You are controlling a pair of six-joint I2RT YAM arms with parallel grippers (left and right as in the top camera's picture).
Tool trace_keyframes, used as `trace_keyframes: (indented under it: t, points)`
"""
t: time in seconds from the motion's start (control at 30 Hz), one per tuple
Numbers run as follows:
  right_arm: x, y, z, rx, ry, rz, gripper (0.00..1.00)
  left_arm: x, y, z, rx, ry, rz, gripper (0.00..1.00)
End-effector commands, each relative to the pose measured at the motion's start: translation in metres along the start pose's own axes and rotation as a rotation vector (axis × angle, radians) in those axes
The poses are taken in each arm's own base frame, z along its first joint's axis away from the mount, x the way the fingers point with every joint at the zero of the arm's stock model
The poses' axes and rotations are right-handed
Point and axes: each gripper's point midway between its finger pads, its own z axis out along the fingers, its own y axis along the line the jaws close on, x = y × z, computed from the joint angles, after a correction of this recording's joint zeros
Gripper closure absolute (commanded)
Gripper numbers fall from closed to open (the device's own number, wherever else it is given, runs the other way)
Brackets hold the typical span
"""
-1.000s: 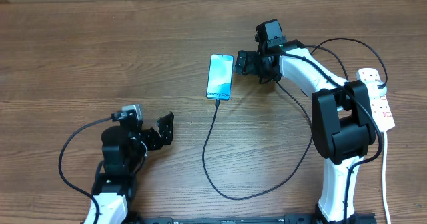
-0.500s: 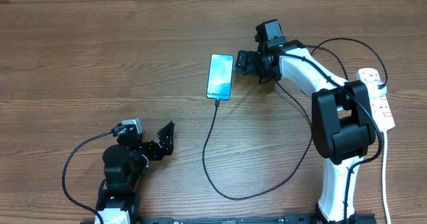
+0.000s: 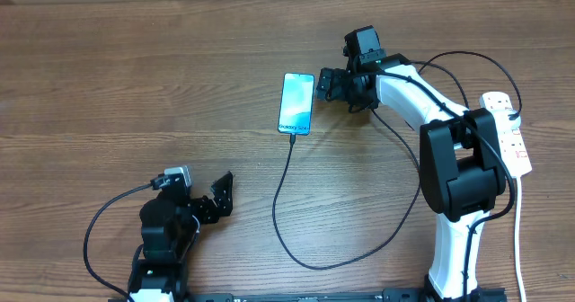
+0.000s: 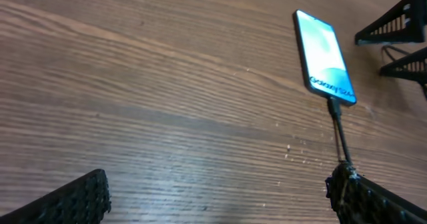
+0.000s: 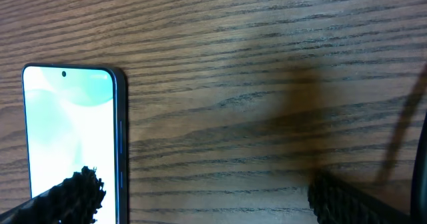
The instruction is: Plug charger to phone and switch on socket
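only overhead shows the socket [image 3: 514, 140]; left pincer [image 3: 220, 194] and right pincer [image 3: 325, 84] gape, empty.

Bare table [image 3: 135, 86] left of phone [image 3: 296, 102]; charger [image 3: 280, 203] trailing.

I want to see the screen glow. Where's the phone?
In the overhead view, the phone lies flat just past the middle, immediately left of the right end effector, with the charger meeting its near end.
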Motion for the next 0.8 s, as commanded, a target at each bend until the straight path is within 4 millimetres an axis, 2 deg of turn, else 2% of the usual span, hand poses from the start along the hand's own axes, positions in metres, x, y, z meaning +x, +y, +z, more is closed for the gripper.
trace_keyframes:
  t: [0.0,0.27,0.43,0.6,0.77]
  points:
    - [0.003,-0.013,0.005,0.034,0.013,0.017,0.0,-0.005,0.001,-0.003,-0.015,-0.028,0.009,0.0]
    - [0.003,-0.013,0.005,0.034,0.013,0.017,0.0,-0.002,0.012,-0.012,-0.084,-0.035,0.006,0.0]
    - [0.004,-0.013,0.005,0.035,0.013,0.017,0.0,-0.006,0.013,-0.021,-0.094,-0.064,0.01,0.0]
    - [0.004,-0.013,0.005,0.035,0.013,0.017,0.0,-0.029,0.003,-0.031,-0.064,-0.175,0.079,0.0]
    - [0.003,-0.013,0.005,0.034,0.013,0.017,0.0,-0.043,-0.002,-0.038,-0.061,-0.243,0.166,0.0]
